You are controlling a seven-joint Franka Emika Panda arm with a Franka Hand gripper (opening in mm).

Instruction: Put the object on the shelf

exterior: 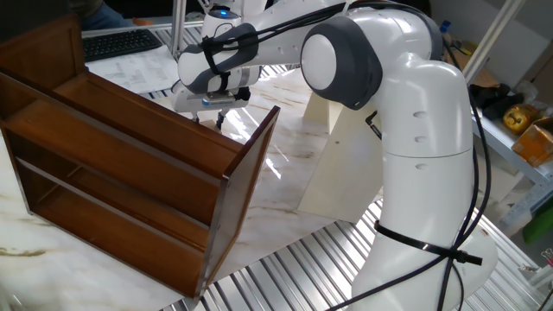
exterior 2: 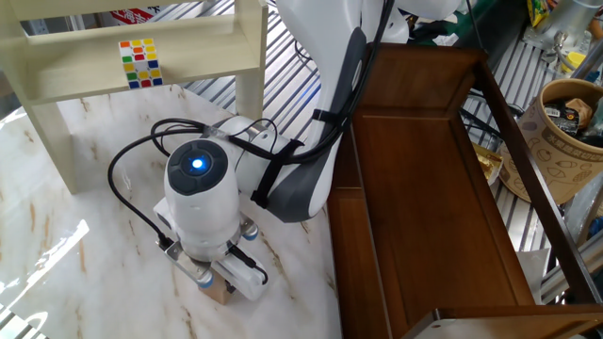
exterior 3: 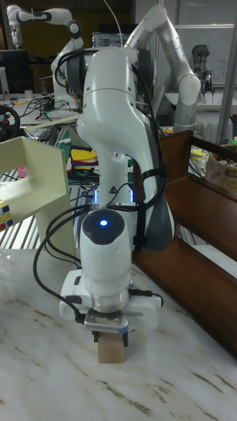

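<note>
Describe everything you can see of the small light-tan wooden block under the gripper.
The small light-tan wooden block is plain, unmarked and roughly cubic, with smooth pale faces. It sits upright on the white marbled tabletop, directly beneath the white two-finger gripper, whose dark fingers reach down over its top edge. Whether they are pressing on it cannot be told. In the other fixed view only one corner shows below the gripper. It stands beside the dark reddish-brown wooden shelf, apart from it.

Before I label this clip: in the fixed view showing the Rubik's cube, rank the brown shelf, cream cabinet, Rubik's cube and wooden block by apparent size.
1. Brown shelf, partly cropped.
2. Cream cabinet, also cropped.
3. Rubik's cube.
4. Wooden block, mostly hidden under the pincer, so its rank against the cube is unsure.
</note>
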